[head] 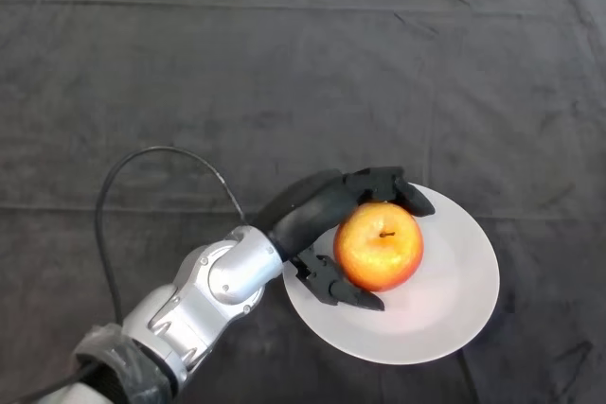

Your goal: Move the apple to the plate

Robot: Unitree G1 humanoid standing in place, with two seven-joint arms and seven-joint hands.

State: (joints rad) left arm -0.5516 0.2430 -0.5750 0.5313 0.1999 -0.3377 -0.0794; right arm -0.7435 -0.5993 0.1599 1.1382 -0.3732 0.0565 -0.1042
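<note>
A red and yellow apple [379, 244] with its stem up is over the left part of a white round plate [445, 305]. My left hand [317, 219] reaches in from the lower left. Its fingers [393, 186] curl over the far side of the apple and its thumb [343, 289] curls round the near side. The hand is shut on the apple. I cannot tell whether the apple rests on the plate or is held just above it.
The table is covered by a dark wrinkled cloth [284, 82]. The plate lies at the lower right of the view. A pale strip runs along the far edge of the table.
</note>
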